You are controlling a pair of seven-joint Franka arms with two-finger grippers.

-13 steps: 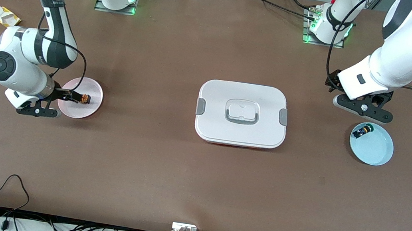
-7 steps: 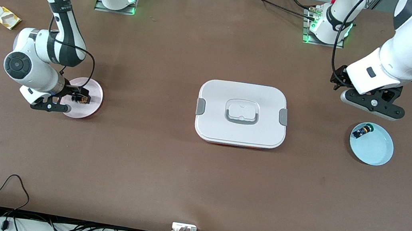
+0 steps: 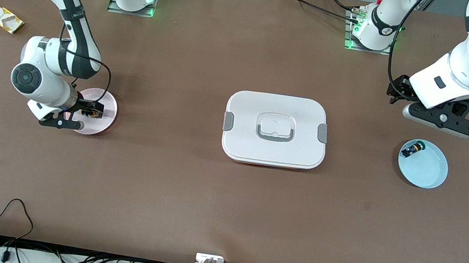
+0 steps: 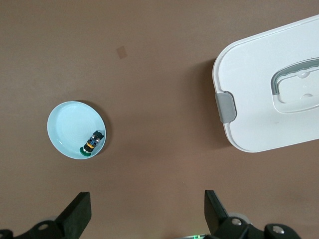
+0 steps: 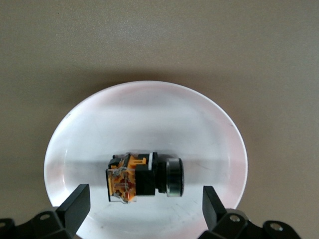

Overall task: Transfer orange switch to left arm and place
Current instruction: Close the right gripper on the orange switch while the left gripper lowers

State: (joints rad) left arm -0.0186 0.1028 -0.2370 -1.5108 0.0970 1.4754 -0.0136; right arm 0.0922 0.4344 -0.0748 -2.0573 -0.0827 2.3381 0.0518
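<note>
right gripper wide open over orange switch (untouched), holding nothing

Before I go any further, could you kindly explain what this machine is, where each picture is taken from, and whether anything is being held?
These are two white robot arms bolted to a brown table, each ending in a black two-finger pincer. The wide picture looks down from a high camera facing the arms; the two close-ups come from cameras on the arms' wrists.

The right pincer hangs low over a pink plate, open, with the orange switch lying on the plate between its fingers, not gripped. The left pincer waits open in the air above bare table, beside a pale blue plate that holds a small green-capped switch. Between the plates sits the closed white box. A yellow packet lies by the table's edge at the right arm's end. Nothing is held.
</note>
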